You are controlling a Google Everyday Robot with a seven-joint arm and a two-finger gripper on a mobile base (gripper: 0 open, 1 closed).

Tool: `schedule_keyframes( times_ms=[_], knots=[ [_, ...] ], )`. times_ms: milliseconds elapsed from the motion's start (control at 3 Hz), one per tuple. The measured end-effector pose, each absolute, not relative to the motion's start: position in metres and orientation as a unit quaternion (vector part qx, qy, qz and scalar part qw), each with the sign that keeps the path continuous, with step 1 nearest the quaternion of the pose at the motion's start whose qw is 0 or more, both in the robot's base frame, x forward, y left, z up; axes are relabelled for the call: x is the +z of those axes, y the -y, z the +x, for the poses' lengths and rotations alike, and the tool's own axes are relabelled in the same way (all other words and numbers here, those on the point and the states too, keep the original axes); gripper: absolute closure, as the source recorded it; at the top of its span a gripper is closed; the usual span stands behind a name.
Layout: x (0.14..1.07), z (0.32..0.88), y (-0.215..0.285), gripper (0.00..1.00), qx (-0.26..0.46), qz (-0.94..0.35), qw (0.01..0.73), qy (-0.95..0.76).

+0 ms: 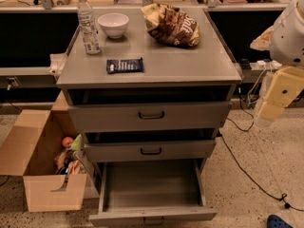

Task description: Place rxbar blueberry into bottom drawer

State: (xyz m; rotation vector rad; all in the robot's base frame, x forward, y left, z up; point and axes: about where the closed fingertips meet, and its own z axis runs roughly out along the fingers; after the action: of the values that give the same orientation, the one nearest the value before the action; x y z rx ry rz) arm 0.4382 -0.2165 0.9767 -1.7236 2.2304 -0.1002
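Observation:
The rxbar blueberry lies flat on the grey cabinet top, near its front left. The bottom drawer is pulled out wide and its tray looks empty. The two shallower drawers above it are slightly ajar. My arm is at the right edge of the view, and the gripper hangs there beside the cabinet, higher than its top, well away from the bar.
On the cabinet top stand a water bottle, a white bowl and a brown-and-cream chip bag. An open cardboard box with items sits on the floor at left. Cables run across the floor at right.

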Motion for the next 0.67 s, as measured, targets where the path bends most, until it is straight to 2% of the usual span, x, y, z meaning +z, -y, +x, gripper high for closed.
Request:
schedule_keyframes(
  times_ms=[667],
  knots=[
    [0.972,0.454,0.208,0.00,-0.026,-0.599,0.182,-0.779]
  ],
)
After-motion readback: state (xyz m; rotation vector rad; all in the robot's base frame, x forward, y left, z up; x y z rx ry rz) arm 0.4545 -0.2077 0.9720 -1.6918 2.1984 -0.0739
